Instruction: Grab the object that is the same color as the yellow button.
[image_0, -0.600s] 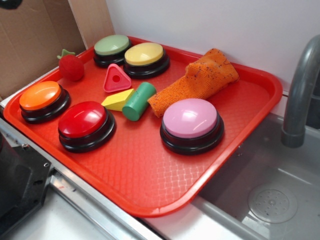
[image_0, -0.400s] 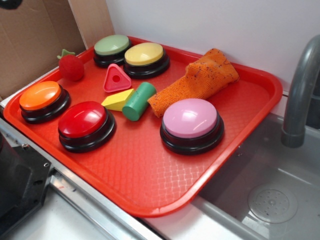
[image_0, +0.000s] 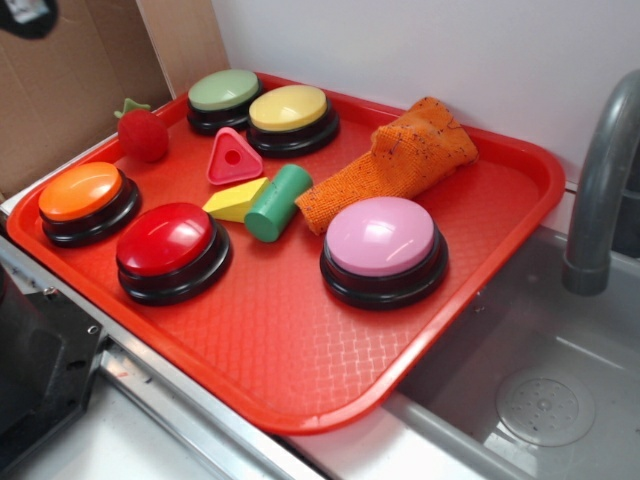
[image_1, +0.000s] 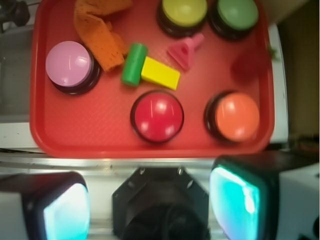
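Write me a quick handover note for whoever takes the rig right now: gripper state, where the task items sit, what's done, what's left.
Gripper: open, empty, high over the tray's near edge.
Yellow block: lying mid-tray, touching the green cylinder, between the red button and the pink triangle.
Yellow button: back of the tray, beside the green button.
Done: nothing grasped.
Left: descend over the block, close, lift. The cylinder crowds one side.

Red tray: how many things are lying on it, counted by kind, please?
Buttons: 5 (green, yellow button, orange, red, pink)
Wooden blocks: 2 (yellow wedge, green cylinder)
Pink triangle: 1
Toy strawberry: 1
Orange cloth: 1
Total: 10
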